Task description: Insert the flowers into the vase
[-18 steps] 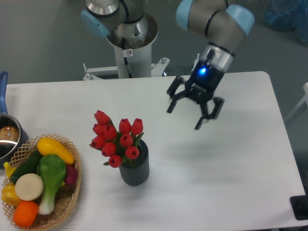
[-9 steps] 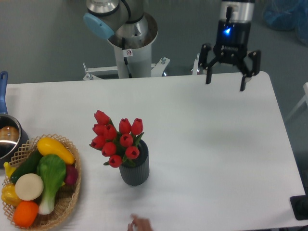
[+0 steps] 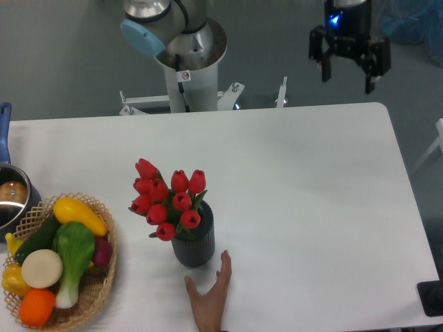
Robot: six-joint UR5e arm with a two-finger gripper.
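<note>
- We saw the tool (image 3: 348, 68) high at the upper right, past the far edge of the white surface (image 3: 311, 207). Its two fingers (image 3: 325, 63) were spread apart and held nothing, and a blue light glowed on its body.
- We saw the flowers (image 3: 168, 199), a bunch of red tulips, standing in the vase (image 3: 194, 242). The blooms leaned up and to the left, spreading wider than the mouth of the vase.
- The vase was dark grey with ribbed sides, and it stood upright on the surface, left of the middle and toward the near edge, well apart from the tool.
- We saw a person's hand (image 3: 210, 300) reaching in from the near edge, open as if to grasp, with fingertips just beside the base of the vase.
- At the left edge sat a wicker basket (image 3: 97, 290) of toy vegetables, and behind it a steel pot (image 3: 12, 200) with a blue handle, partly cut off from view.
- We saw the robot's base (image 3: 187, 62) mounted behind the far edge of the surface.
</note>
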